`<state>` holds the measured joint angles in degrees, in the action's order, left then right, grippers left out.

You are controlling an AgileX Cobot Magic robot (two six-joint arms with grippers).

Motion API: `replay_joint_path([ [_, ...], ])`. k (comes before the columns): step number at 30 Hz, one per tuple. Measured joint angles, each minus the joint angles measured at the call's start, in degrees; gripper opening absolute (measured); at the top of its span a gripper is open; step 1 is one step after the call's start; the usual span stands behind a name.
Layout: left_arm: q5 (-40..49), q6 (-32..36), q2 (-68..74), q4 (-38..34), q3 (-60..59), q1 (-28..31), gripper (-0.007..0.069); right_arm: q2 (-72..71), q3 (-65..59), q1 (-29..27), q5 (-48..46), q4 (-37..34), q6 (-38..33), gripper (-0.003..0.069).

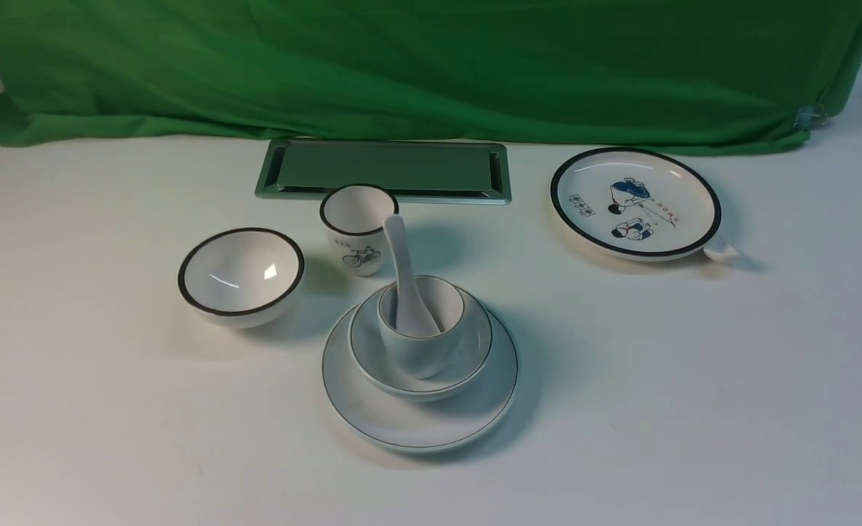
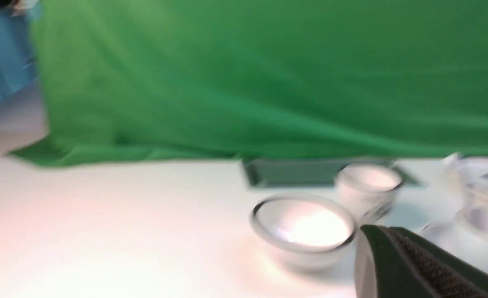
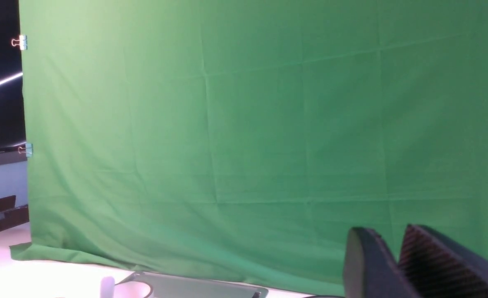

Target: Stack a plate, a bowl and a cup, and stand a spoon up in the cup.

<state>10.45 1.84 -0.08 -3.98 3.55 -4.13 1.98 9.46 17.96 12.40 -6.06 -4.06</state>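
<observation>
In the front view the plain white plate (image 1: pixel 372 409) lies on the table with the shallow plain bowl (image 1: pixel 467 351) on it. The plain cup (image 1: pixel 420 347) stands in the bowl. The white spoon (image 1: pixel 404 281) stands in the cup, handle up and leaning toward the back. Only the tip of my left gripper appears in the front view, at the left edge. In the blurred left wrist view my left gripper (image 2: pixel 372 228) is shut with nothing in it, and the stack (image 2: pixel 482 203) shows only as a blur beyond it. My right gripper (image 3: pixel 386 229) is raised and faces the green cloth, slightly open and holding nothing.
A black-rimmed deep bowl (image 1: pixel 241 276) and a bicycle cup (image 1: pixel 356 228) stand left of and behind the stack. A cartoon plate (image 1: pixel 635 203) lies at the back right with a white piece (image 1: pixel 721 253) sticking out beside it. A metal tray (image 1: pixel 386 169) lies by the green cloth (image 1: pixel 431 66).
</observation>
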Motion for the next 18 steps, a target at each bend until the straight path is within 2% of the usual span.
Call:
replay_joint_path([
  [4,1.23,0.48,0.0,0.12,-3.76,2.88,0.0004,0.0,0.0,0.0,0.0,0.0,0.0,0.0178],
  [18,-3.26,1.17,0.0,0.52,-3.89,3.0,0.0004,0.0,0.0,0.0,0.0,0.0,0.0,0.0202],
])
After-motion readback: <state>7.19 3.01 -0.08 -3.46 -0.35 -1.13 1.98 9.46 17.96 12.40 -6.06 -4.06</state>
